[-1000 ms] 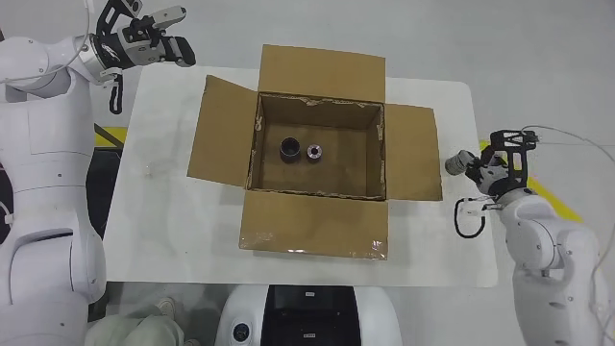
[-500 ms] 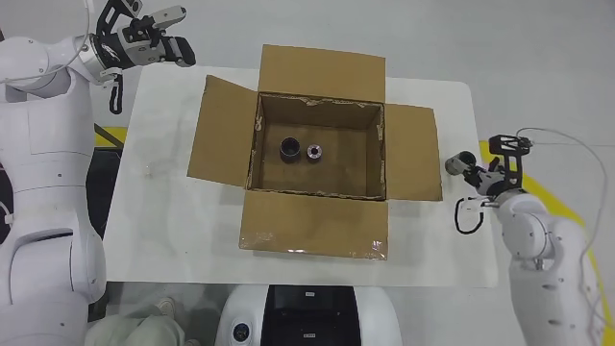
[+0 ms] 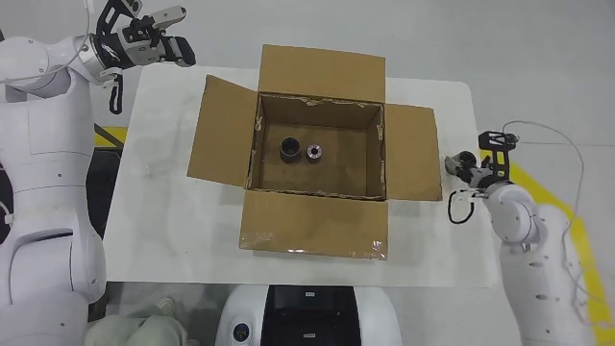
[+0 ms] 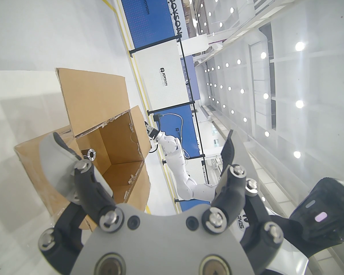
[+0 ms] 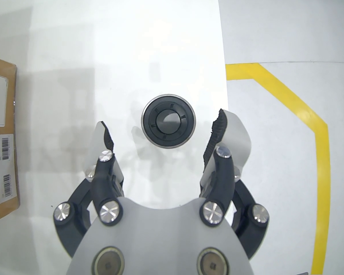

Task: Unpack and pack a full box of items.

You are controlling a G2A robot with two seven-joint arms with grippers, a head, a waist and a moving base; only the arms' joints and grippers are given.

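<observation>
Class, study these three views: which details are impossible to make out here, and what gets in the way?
Top view: the dark ring and paler ring in the cardboard box are too small to identify.
Left wrist view: the box's near side hides most of its floor.
Right wrist view: the picture's edge cuts off the box flap; the right gripper's height above the round black part cannot be judged.

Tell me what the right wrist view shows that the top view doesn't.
Right wrist view: the round black part with its ringed face up, flat on the table within the open right pincer. Top view: a dark ring and a small round part inside the open box, the left pincer beyond the table's far corner. Both: table, box flap, yellow floor line.
</observation>
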